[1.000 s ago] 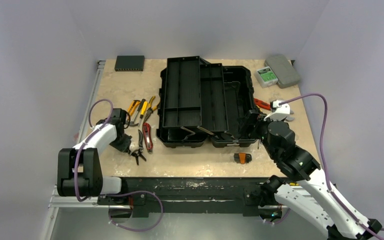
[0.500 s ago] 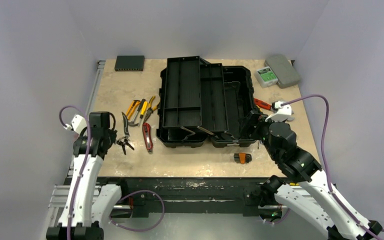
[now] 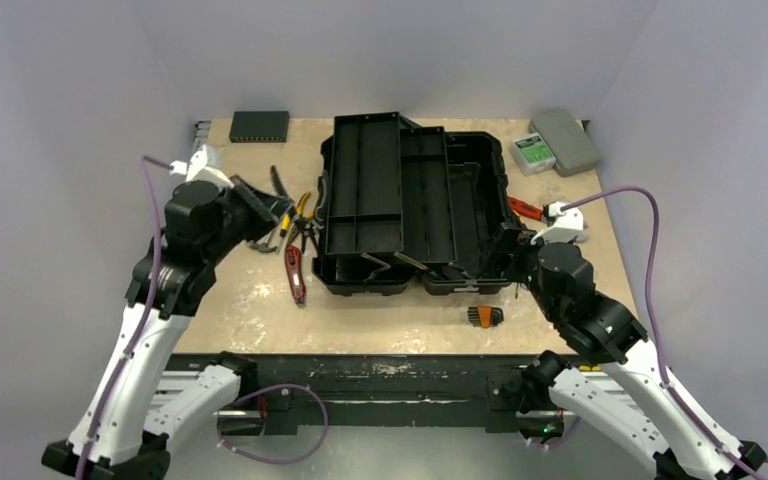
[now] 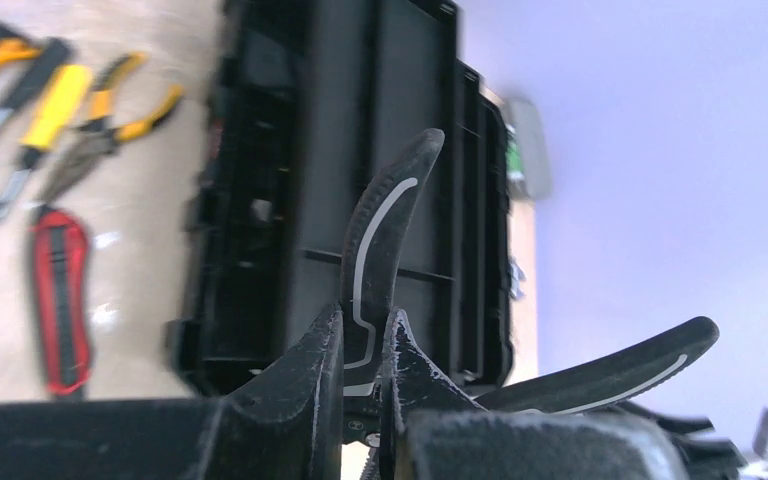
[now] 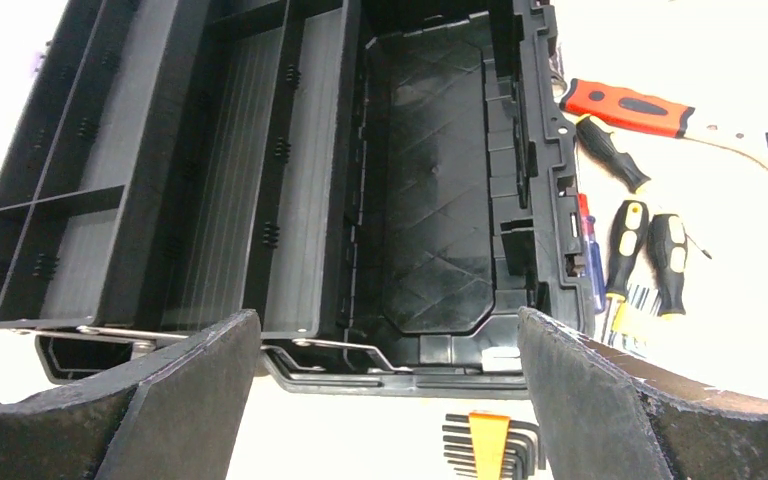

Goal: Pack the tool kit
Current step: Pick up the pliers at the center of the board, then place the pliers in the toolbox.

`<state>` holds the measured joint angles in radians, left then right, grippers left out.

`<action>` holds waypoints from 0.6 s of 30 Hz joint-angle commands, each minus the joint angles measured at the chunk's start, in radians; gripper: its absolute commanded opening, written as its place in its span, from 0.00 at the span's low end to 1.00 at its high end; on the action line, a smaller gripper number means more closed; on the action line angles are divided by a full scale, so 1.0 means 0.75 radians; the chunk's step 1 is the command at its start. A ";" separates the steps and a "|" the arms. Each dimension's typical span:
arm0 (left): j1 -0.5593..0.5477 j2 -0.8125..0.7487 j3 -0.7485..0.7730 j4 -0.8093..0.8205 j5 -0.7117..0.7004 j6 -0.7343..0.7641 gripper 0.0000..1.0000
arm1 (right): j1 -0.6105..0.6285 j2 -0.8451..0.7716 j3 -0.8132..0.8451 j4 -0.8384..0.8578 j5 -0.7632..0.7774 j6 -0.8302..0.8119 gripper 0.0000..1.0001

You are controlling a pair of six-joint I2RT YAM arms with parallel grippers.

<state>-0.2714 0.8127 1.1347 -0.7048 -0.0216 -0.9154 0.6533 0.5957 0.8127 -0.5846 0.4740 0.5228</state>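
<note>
Holding black-handled snips (image 4: 385, 230) aloft, the left pincer (image 4: 362, 332) points toward the toolbox (image 3: 460, 190)

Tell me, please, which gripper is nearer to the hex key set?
Right. The right gripper hangs close by the hex key set, facing the toolbox; the left gripper is beyond the toolbox's opposite side.

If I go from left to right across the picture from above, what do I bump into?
Left gripper holding black-handled cutters → red knife → big black toolbox → grey case.
</note>
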 commanded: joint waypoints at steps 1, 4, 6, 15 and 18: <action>-0.171 0.148 0.149 0.220 0.090 0.031 0.00 | -0.006 0.014 0.104 -0.034 -0.069 0.011 0.99; -0.268 0.241 0.181 0.309 0.129 0.037 0.00 | -0.006 0.068 0.163 -0.003 -0.303 -0.034 0.96; -0.323 0.280 0.162 0.417 0.162 0.049 0.00 | -0.006 0.096 0.180 0.065 -0.535 -0.061 0.96; -0.525 0.485 0.194 0.610 0.127 0.006 0.00 | -0.006 0.131 0.092 0.445 -1.106 -0.023 0.90; -0.554 0.521 0.215 0.613 0.081 -0.013 0.00 | -0.003 0.144 0.071 0.523 -1.172 -0.021 0.88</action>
<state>-0.6579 1.1934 1.2270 -0.3618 0.0708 -0.8993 0.6495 0.6941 0.8829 -0.3538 -0.2291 0.5011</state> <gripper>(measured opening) 0.093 0.888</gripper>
